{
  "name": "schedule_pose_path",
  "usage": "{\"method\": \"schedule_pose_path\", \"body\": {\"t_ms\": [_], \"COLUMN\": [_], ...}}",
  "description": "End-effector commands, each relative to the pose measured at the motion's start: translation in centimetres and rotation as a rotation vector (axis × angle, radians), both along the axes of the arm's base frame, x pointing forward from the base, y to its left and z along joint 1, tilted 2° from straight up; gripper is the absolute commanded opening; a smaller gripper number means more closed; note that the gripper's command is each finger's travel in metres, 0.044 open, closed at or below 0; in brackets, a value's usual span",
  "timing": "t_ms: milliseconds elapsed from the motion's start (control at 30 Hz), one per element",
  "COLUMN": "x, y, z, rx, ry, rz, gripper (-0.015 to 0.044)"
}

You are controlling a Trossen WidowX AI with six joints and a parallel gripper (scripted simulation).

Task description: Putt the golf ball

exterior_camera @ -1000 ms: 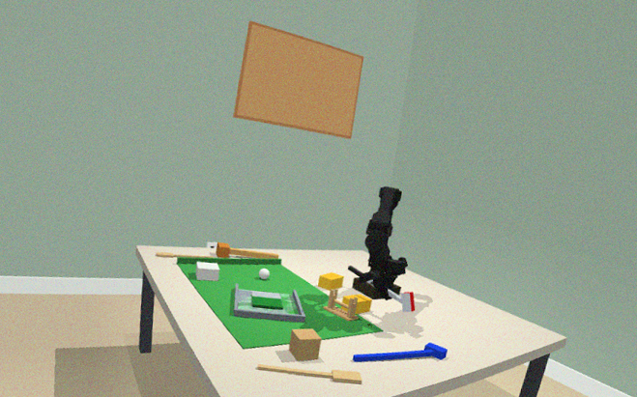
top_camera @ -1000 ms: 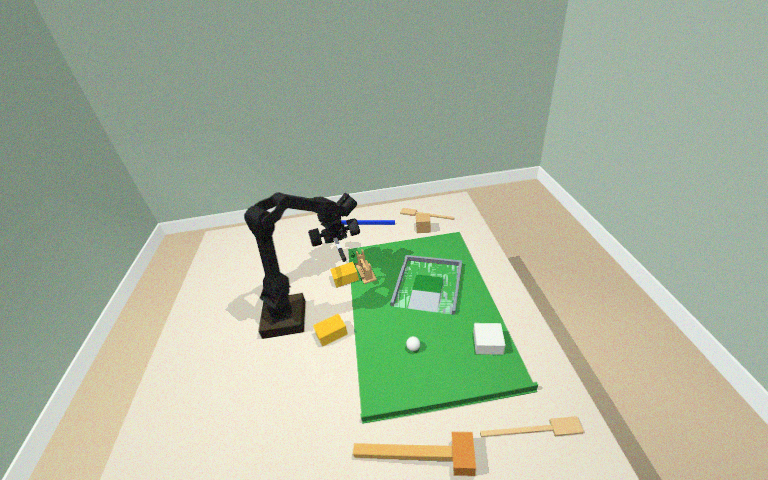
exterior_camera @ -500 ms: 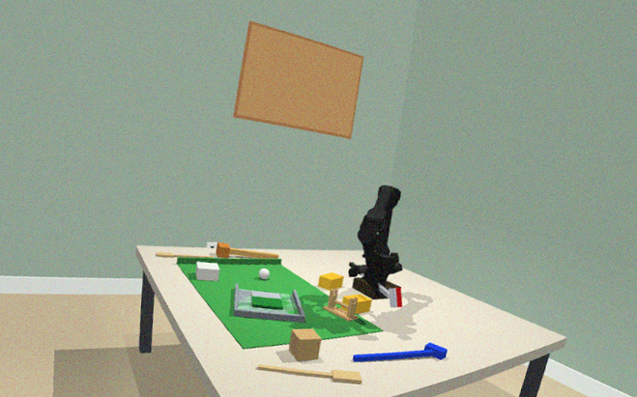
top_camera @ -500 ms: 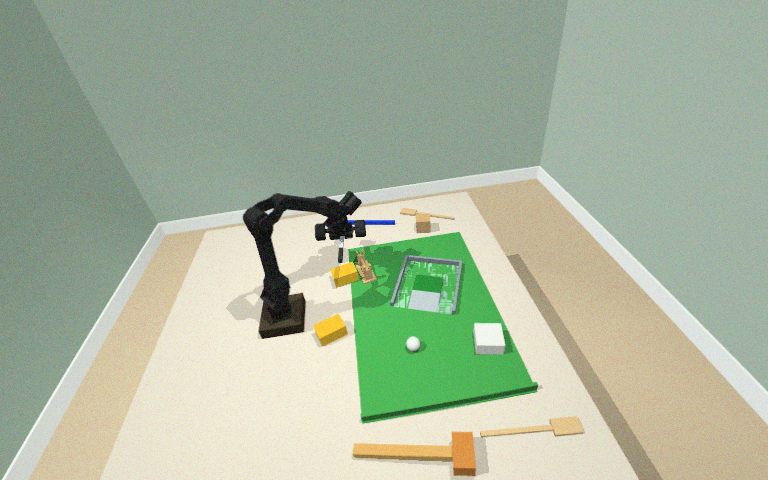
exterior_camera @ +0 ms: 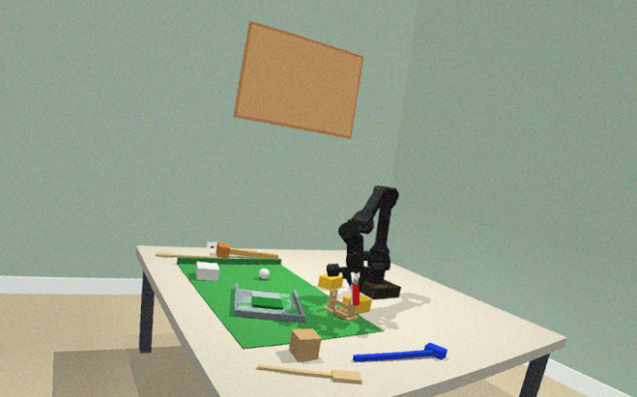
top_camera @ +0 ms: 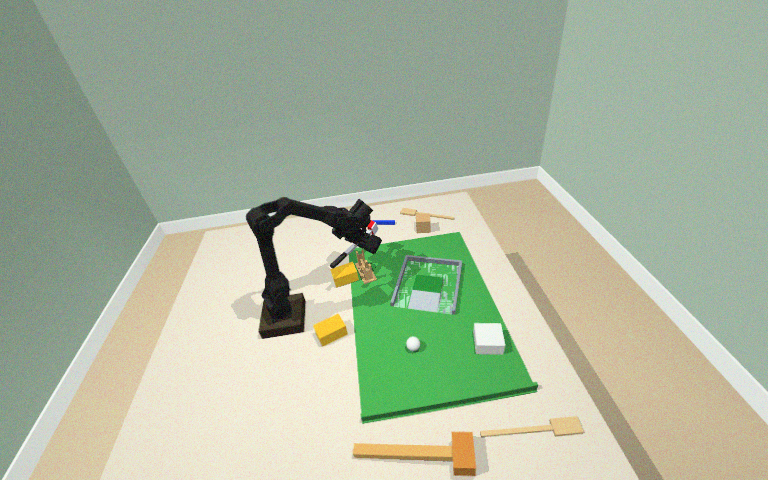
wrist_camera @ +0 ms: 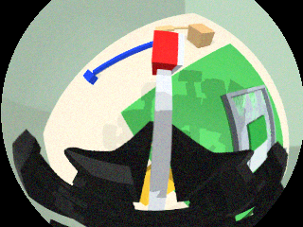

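Your pincer [wrist_camera: 159, 199] is clamped on the putter [wrist_camera: 163, 108], lifted off the desk [exterior_camera: 460, 320] near the wooden stand [exterior_camera: 342, 307]. Carry it behind the ball [top_camera: 412, 343], head low, and strike gently toward the ramp [top_camera: 424, 300]. The putter has a pale grey shaft, red block head and dark grip.

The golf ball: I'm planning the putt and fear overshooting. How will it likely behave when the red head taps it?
The golf ball is a smooth sphere on the flat green mat, so it will probably roll freely and far. It looks small beside the white block, so likely light. The putter, gripped in the pincer, looks rigid, so a gentle tap should transfer cleanly.
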State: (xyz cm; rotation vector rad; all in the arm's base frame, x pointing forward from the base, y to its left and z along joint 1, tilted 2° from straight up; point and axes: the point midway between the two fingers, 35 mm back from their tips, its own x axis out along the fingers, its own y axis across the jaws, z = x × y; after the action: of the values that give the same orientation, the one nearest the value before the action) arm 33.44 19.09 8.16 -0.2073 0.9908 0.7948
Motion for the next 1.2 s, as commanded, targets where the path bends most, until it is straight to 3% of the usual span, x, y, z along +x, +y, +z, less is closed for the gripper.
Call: {"method": "schedule_pose_path", "body": {"t_ms": [0, 600, 1167], "x": [1.7, 6.9, 9.6], "y": [-1.9, -9.9, -18.7], "z": [-0.2, -0.1, 0.6], "rx": [0.054, 0.364, 0.797], "ry": [0.03, 0.122, 0.176], "rz": [-0.195, -0.902, -1.489], "gripper": [0.0, 0.0, 0.0]}}
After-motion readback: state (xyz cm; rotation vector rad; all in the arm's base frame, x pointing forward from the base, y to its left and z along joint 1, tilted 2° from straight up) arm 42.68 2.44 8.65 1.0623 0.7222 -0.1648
